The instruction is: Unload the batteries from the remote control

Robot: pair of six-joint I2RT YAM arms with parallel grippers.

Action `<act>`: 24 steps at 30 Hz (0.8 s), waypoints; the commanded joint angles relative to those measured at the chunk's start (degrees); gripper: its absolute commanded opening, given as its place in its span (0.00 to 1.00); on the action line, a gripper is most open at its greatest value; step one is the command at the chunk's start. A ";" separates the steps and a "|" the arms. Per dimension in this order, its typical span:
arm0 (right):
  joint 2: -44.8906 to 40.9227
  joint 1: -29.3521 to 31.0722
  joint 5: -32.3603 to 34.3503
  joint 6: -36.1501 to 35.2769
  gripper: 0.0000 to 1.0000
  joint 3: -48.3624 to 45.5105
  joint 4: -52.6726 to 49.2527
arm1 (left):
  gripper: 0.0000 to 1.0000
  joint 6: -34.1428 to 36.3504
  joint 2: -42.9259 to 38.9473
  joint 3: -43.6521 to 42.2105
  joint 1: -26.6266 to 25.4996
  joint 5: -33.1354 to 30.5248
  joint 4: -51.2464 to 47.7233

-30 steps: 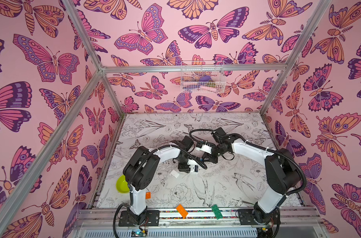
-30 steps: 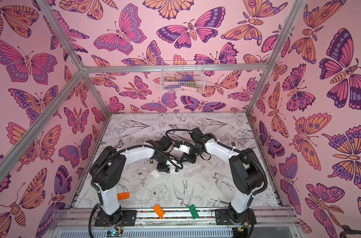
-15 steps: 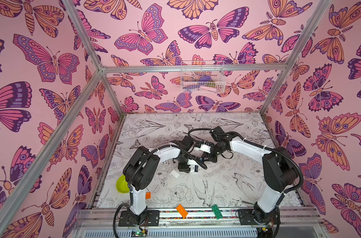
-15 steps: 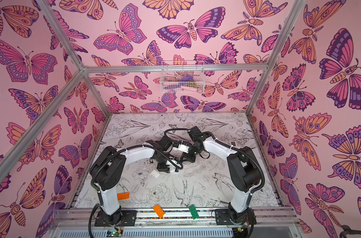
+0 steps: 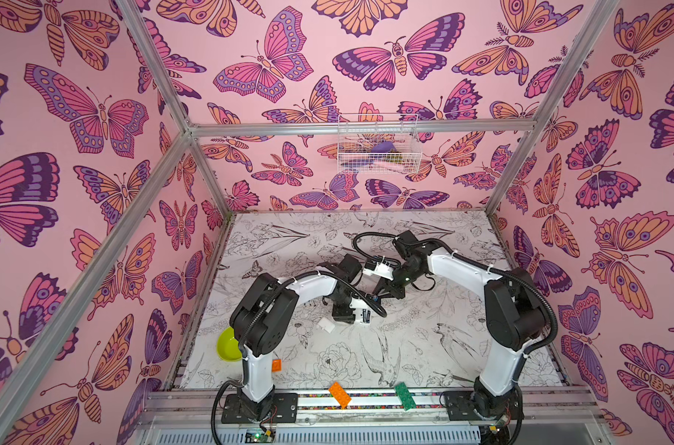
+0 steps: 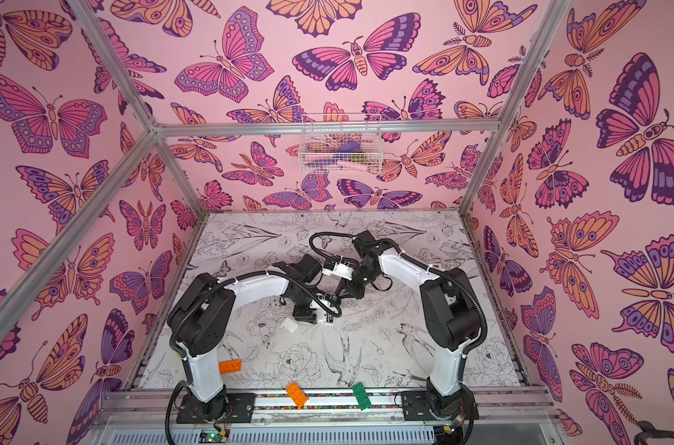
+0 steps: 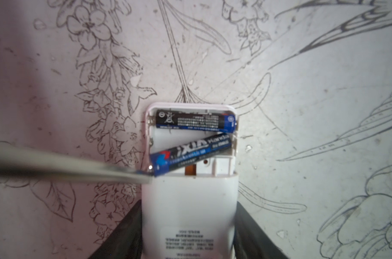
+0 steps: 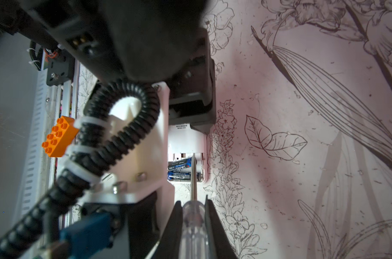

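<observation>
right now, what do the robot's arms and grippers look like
Both the left arm and right arm have white link shells between bulky black joints. A black corrugated cable, tied on with white zip ties, runs along each. The left gripper and right gripper have plain black tapered fingers.

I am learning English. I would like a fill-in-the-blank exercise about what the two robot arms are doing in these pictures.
1. The left gripper holds the white ____.
2. The right gripper has its fingers shut on a clear-handled ____.
3. The open compartment shows ____ batteries.
4. The small white cover lies on the ____.
Missing words: remote; screwdriver; two; table.
</observation>
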 commanded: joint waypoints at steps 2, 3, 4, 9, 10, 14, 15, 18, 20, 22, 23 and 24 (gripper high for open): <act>0.25 0.67 -3.72 -1.40 0.00 0.40 -6.21 | 0.60 -0.54 2.49 -0.76 -0.74 0.86 -1.66; -0.01 0.67 -3.27 -1.12 0.00 0.04 -5.61 | 0.60 -0.42 2.35 -0.89 -0.77 0.93 -1.67; -0.18 0.59 -2.91 -0.88 0.00 -0.22 -5.10 | 0.60 -0.34 2.35 -0.93 -0.74 0.97 -1.62; -0.21 0.34 0.36 -0.30 0.00 -0.74 -3.99 | 0.60 -0.64 2.31 -0.85 -0.82 0.82 -1.61; -0.25 0.24 0.69 -0.18 0.00 -0.97 -3.77 | 0.60 -0.54 2.22 -0.84 -0.82 0.83 -1.68; -0.88 -0.56 1.95 1.01 0.00 -1.84 -1.84 | 0.60 -0.67 2.20 -0.67 -0.77 0.73 -1.63; -1.03 -0.73 2.67 1.44 0.00 -2.12 -1.15 | 0.60 -0.67 2.18 -0.74 -0.75 0.88 -1.62; -1.35 -1.22 4.10 2.54 0.00 -2.78 0.40 | 0.60 -0.58 2.13 -1.06 -0.81 0.89 -1.64; -1.66 -1.44 5.97 3.25 0.00 -3.07 1.16 | 0.60 -0.67 1.76 -1.14 -0.78 0.79 -1.69; -2.45 -1.62 6.65 4.16 0.00 -3.93 2.62 | 0.60 -0.52 1.38 -1.42 -0.74 0.87 -1.64; -2.96 -2.00 6.28 4.69 0.00 -4.44 3.60 | 0.60 -0.50 1.26 -1.46 -0.75 0.96 -1.61; -3.35 -2.43 5.91 5.44 0.00 -4.85 4.36 | 0.60 -0.50 1.16 -1.56 -0.82 0.97 -1.61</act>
